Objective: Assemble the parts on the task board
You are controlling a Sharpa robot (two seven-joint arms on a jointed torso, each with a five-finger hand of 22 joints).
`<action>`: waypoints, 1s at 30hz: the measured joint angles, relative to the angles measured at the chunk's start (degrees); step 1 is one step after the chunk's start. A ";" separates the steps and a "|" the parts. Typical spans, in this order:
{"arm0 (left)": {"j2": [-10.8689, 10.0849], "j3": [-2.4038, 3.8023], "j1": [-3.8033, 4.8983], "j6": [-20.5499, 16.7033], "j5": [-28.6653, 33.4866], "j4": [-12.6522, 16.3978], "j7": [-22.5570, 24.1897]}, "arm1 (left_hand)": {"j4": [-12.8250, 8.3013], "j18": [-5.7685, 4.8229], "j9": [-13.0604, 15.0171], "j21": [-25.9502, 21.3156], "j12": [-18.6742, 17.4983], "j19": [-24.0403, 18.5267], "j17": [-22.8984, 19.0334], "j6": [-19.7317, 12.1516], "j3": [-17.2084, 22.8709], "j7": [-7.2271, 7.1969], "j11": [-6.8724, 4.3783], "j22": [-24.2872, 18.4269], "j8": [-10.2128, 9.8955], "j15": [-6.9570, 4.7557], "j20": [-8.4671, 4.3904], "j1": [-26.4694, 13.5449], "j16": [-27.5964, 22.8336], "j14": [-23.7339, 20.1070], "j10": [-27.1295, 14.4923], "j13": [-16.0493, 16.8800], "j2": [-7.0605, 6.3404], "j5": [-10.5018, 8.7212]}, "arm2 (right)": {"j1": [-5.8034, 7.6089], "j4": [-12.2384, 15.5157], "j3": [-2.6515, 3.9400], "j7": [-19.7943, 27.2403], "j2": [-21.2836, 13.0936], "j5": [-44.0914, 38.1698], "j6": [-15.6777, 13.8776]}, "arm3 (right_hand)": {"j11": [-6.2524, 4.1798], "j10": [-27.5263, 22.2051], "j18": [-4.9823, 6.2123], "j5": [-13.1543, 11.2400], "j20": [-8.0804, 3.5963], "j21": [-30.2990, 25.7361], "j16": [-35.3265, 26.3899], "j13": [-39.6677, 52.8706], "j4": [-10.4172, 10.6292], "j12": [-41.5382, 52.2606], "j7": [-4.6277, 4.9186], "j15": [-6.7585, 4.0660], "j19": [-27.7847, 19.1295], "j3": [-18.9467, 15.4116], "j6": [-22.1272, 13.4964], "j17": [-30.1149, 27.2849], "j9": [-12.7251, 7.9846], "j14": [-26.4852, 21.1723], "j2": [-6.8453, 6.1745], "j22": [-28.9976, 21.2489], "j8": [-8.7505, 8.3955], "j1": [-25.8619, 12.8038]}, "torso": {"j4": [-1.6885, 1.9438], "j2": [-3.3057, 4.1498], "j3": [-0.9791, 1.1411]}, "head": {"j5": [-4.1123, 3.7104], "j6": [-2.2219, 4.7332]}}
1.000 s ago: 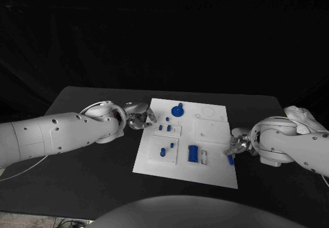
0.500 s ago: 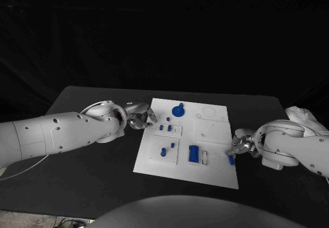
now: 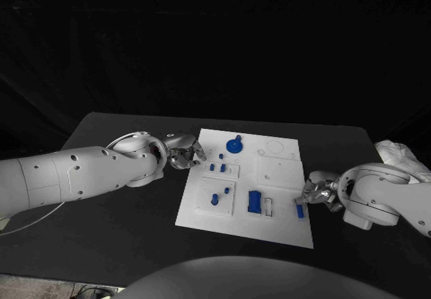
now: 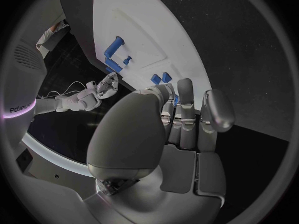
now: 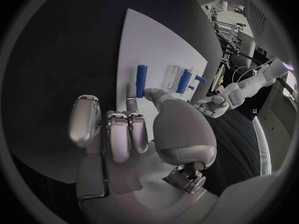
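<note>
Done: several parts [image 3: 254, 201] sit on my board [image 3: 280, 171].
Left: one rod [image 3: 300, 211] at 4 o'clock, loose.
Right robot hand [image 3: 316, 194]: fingertips at rod, grip unclear.
Left robot hand [image 3: 182, 152]: curled, empty.

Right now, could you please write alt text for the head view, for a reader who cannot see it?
A white rectangular task board with small blue parts lies on a black table. The silver left hand is at its left edge; the silver right hand touches a blue cylinder at its right edge.

We see the white task board [image 3: 280, 180] lying flat mid-table, blue parts on it: a round knob [image 3: 234, 146] at twelve o'clock, a cylinder [image 3: 300, 210] at four.
</note>
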 measured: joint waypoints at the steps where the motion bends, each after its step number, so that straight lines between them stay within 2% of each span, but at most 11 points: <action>1: 0.00 0.00 0.00 0.01 0.00 -0.01 -0.01 | 0.00 0.00 0.00 0.00 0.00 0.00 0.00 0.00 0.00 0.00 0.00 0.00 0.00 0.00 0.00 0.00 0.00 0.00 0.00 0.00 0.00 0.00 | 0.21 0.31 0.00 0.11 -0.12 0.36 -0.21 | 0.00 0.00 0.00 -0.07 0.00 0.00 0.00 0.00 0.00 0.00 0.00 0.00 0.00 0.00 0.00 0.00 0.05 0.00 0.00 0.00 0.00 0.00 | 0.00 0.00 0.00 | -0.02 0.00; 8: 0.16 0.00 0.00 0.12 0.01 -0.12 -0.07 | 0.00 0.00 0.00 0.00 0.00 0.00 -0.06 0.00 0.00 0.00 0.00 0.00 0.00 0.00 0.00 0.00 0.00 0.00 0.00 0.00 0.00 0.00 | 1.15 1.21 0.05 0.51 0.07 2.72 -0.88 | 0.00 0.00 0.00 -0.41 0.00 0.00 0.00 0.00 0.13 0.00 0.00 0.00 0.00 0.19 -0.01 0.00 0.44 0.00 -0.07 0.00 0.00 -0.67 | -0.01 -0.01 -0.05 | -0.30 0.00; 15: 0.31 0.00 0.00 0.22 0.02 -0.20 -0.10 | 0.00 0.00 0.00 0.00 0.00 0.00 -0.06 0.00 0.00 0.00 0.00 0.00 0.00 0.00 0.00 0.00 0.00 0.00 0.00 0.00 0.00 0.00 | 1.33 0.90 0.05 0.57 1.51 6.14 -0.71 | 0.01 0.00 0.00 -0.84 0.00 -0.23 0.00 0.05 -0.09 0.00 0.02 0.00 0.00 0.74 -0.04 0.00 0.69 0.00 0.17 -0.01 0.00 -0.91 | 0.07 -0.01 -0.04 | -0.44 0.00; 30: 0.52 -0.01 -0.01 0.44 0.04 -0.31 -0.18 | 0.00 0.00 0.00 0.00 0.00 0.00 -0.06 0.00 0.00 0.00 0.00 0.00 0.00 0.00 0.00 0.00 0.00 0.00 0.00 0.00 0.00 0.00 | 0.82 -2.30 0.03 0.10 5.78 14.13 1.85 | 0.01 0.00 0.00 -1.18 0.01 -0.79 -0.23 0.04 -0.19 0.00 0.00 0.00 0.00 1.60 -0.42 -0.01 1.20 0.00 0.57 0.04 -0.28 -1.99 | 0.03 0.03 -0.08 | -0.48 0.00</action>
